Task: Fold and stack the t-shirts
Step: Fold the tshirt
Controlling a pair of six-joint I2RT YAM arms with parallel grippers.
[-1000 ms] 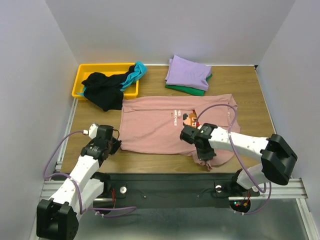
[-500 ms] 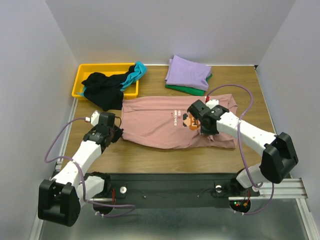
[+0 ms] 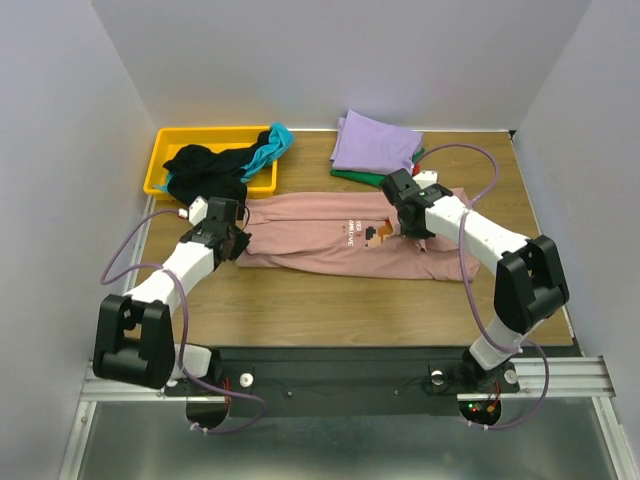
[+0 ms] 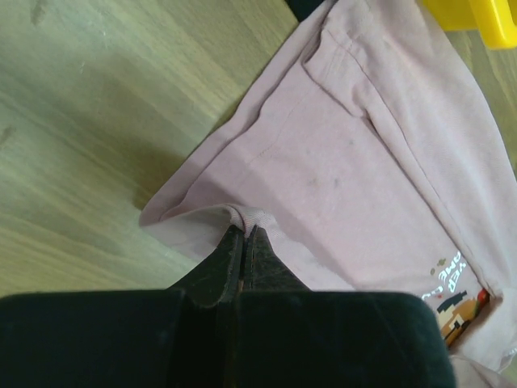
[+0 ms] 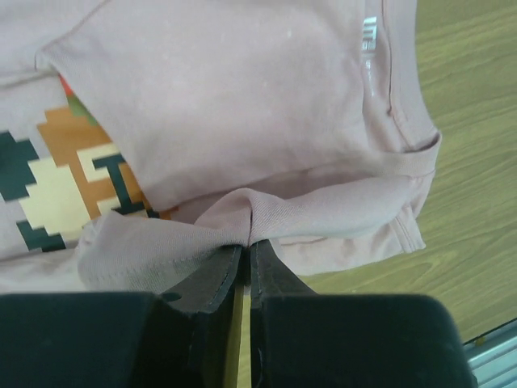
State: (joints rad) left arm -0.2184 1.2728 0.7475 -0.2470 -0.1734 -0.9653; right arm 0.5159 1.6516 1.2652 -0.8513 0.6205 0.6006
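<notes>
Yellow bin [image 3: 158, 160] and lavender tee [image 3: 375, 145] lie just beyond pink t-shirt [image 3: 310, 240].

Near-side table [image 3: 330, 305] lies open; yellow bin [image 3: 200, 138] and folded stack [image 3: 375, 148] (just behind the pink t-shirt [image 3: 310, 235]) crowd the far side.

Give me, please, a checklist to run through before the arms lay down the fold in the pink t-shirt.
1. Left gripper pinching the pink t-shirt: ok, shut on a fold of its edge.
2. Right gripper pinching it: ok, shut on bunched cloth beside the print.
3. Both grips level across the table: ok, roughly.
4. Fold lying flat: not ok, the cloth is bunched at both grips.
5. Black t-shirt clear of the left corner: cannot tell; it hangs over the yellow bin close by.
6. Lavender t-shirt pile neat: ok, folded.
</notes>
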